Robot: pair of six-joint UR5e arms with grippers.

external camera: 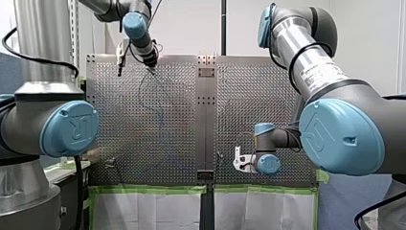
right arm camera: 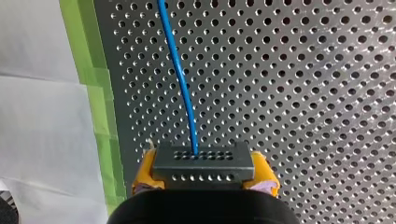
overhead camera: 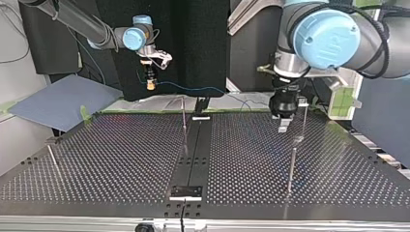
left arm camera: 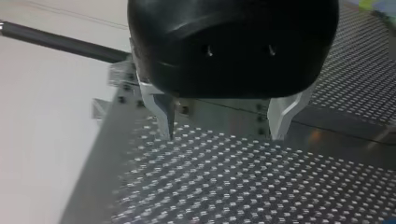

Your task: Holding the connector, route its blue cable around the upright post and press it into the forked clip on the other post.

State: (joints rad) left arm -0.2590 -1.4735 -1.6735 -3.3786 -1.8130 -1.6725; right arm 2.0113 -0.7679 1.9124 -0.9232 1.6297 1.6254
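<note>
The robot's right arm comes in from the top view's left with its forearm near level and its wrist bent downward. The right gripper [right arm camera: 204, 172] hangs above the far edge of the perforated table [overhead camera: 121, 159]. Its yellow pads [right arm camera: 144, 171] are clamped on the two ends of the dark connector [right arm camera: 201, 161]. The blue cable [right arm camera: 180, 79] leaves the connector's face and runs ahead over the holes. In the top view it sags toward the view's right, above the middle post [overhead camera: 183, 123]; whether it touches that post is hard to tell.

The left arm drops steeply at the top view's right. The black left gripper [left arm camera: 224, 135] points straight down, well above the table. Its metal fingers [left arm camera: 164, 114] are spread apart with nothing between them, and a thin post [overhead camera: 304, 121] stands just beside them.
</note>
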